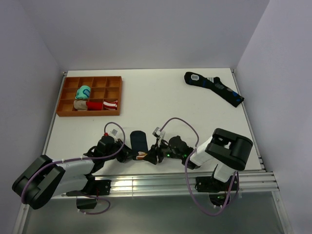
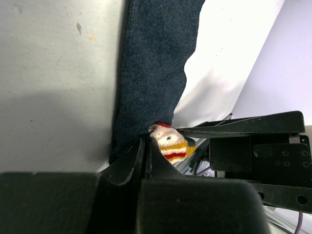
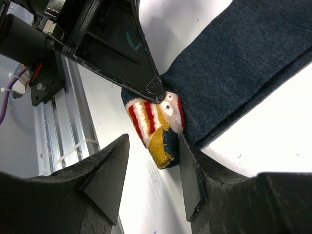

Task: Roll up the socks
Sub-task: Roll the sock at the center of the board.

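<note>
Checking grip first: your left pincer (image 2: 146, 146) is clamped tight on the socks (image 1: 138, 140), nipping the fabric at the patch (image 3: 156, 122) end. Your right pincer (image 3: 151, 158) stands approx. half wide and holds nothing. Its fingers (image 3: 187, 170) straddle the patch end; one sits v. close to the patch, contact can't be confirmed.

Location: socks lie on the tabletop (image 1: 170, 97) at the near edge, approx. midway between the two arm bases. They are mostly flat, with the patch end bunched in the grip. Long axis runs near-to-far, roughly square to the near edge. Patch end is nearest that edge; plain end points to the far edge.

Key relation: both pincers meet at the same near end, left arm coming from the left side, right arm from the right. Remaining sock length lies beyond them, toward the far edge. Neither arm is meaningfully nearer; left has the hold.

Judgement: roll not begun, no turn visible. It would prob. start at the patch end and travel along the long axis, away from the arms. Risk: right fingers closing on the left tip as well as the fabric, since clearance is v. small.

Other items, well apart: tray (image 1: 90, 113) at far left corner w/ rolled bundles (image 1: 84, 91); longer dark sock (image 1: 214, 87) at far right corner.
</note>
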{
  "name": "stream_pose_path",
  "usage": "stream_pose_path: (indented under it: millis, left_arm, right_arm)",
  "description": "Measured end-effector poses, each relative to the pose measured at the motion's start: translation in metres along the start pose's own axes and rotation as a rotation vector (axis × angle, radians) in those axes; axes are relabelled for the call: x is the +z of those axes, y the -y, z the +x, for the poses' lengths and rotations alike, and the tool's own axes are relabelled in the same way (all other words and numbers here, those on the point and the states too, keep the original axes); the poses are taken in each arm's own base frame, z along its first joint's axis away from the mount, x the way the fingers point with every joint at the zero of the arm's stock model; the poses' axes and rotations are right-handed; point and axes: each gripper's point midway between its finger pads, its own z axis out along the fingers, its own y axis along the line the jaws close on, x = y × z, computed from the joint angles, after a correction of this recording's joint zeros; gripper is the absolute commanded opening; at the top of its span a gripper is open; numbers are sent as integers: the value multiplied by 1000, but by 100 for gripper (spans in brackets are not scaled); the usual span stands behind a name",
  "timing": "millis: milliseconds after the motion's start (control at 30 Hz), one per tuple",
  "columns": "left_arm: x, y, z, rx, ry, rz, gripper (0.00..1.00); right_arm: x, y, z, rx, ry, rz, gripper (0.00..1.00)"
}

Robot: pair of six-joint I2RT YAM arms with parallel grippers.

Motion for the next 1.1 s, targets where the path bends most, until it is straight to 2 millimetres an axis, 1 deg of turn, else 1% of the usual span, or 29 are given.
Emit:
stream_pose_path:
  millis: [133, 267, 500, 600, 700, 867, 933, 967, 1100]
  left_arm:
    - [0, 0, 0, -3, -5, 1, 0]
    - [0, 0, 0, -6, -10, 3, 0]
    - [1, 0, 1, -4, -17, 6, 0]
    - [1, 0, 1, 3, -20, 8, 0]
    - [1, -1, 1, 7, -22, 8, 0]
    - [1, -1, 0, 8, -21, 9, 0]
    - [0, 0, -2, 11, -14, 13, 0]
    - [-1, 1, -2, 13, -9, 16, 1]
    - [-4, -1, -6, 32, 21, 6, 7]
  right_arm:
    - [0, 1, 0, -3, 10, 6, 50]
    - [-1, 5, 2, -1, 13, 23, 44]
    - [1, 9, 4, 5, 20, 38, 40]
    - [2, 9, 3, 8, 22, 42, 36]
    - [5, 9, 2, 16, 12, 46, 29]
    - [15, 10, 2, 42, -20, 57, 23]
    - [17, 10, 1, 57, -31, 62, 18]
    - [18, 11, 1, 64, -37, 65, 17]
    - [24, 10, 0, 96, -78, 72, 8]
